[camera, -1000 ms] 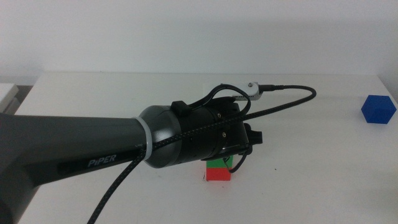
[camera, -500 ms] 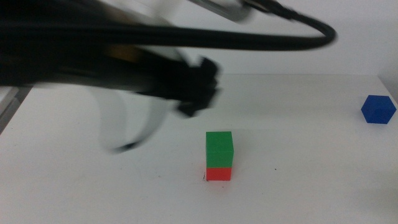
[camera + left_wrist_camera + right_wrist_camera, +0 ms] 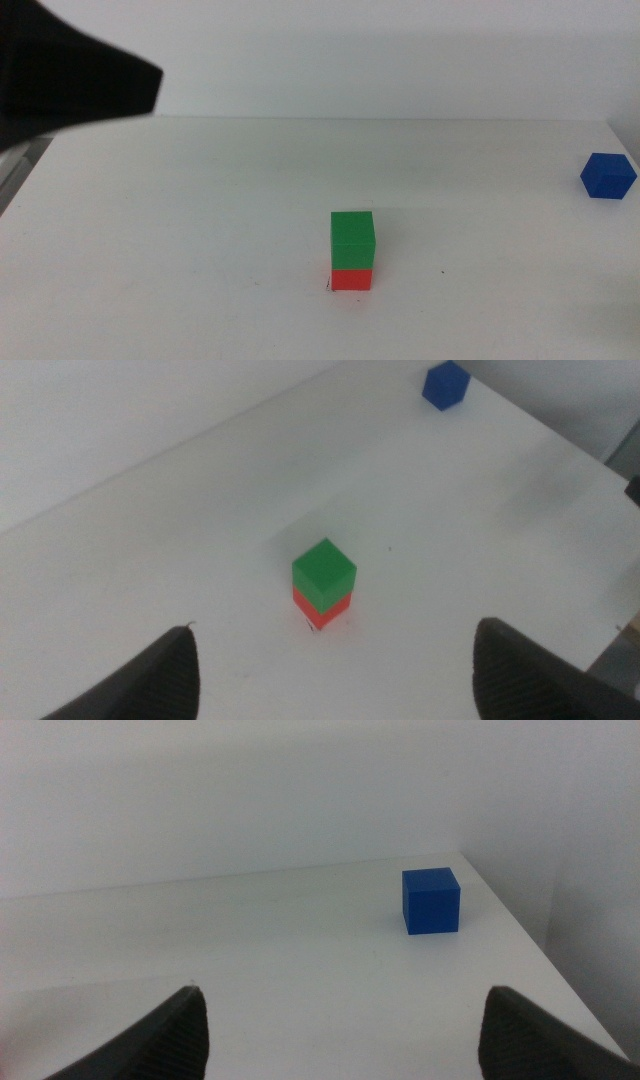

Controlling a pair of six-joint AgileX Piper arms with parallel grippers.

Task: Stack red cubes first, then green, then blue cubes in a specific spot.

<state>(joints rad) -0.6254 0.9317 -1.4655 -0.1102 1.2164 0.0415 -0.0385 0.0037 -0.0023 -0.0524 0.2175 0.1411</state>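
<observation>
Plain white tabletop [image 3: 200,200] against a bare white wall; lighting even, surface uncluttered apart from the cubes.

Far left, middle view: a dark mass of the left arm [image 3: 70,75] fills the upper corner, lifted well clear of the table. Left gripper [image 3: 330,660] seen from its wrist camera: jaws spread wide apart, nothing between them, looking down on the stack from above and some way off.

Centre: green cube [image 3: 353,241] sits squarely on the red cube [image 3: 352,279], edges roughly flush, stack upright. A tiny black mark at the red cube's lower left corner [image 3: 328,288] suggests the stack stands on the marked spot; most of that spot is hidden under the red cube. Judgement: the first two layers are done, and the stack is placed centrally so either arm can reach it.

Right: blue cube [image 3: 608,176] alone near the table's far right edge, well apart from the stack, turned slightly on the surface. Right gripper [image 3: 340,1020]: jaws wide apart, empty, facing the blue cube from a distance, with clear table between.

Obstructions: none visible between blue cube and stack. Judgement: the cube's nearness to the table edge and its slight rotation call for care in aligning the jaws; a misaligned release could topple the two-cube stack.
</observation>
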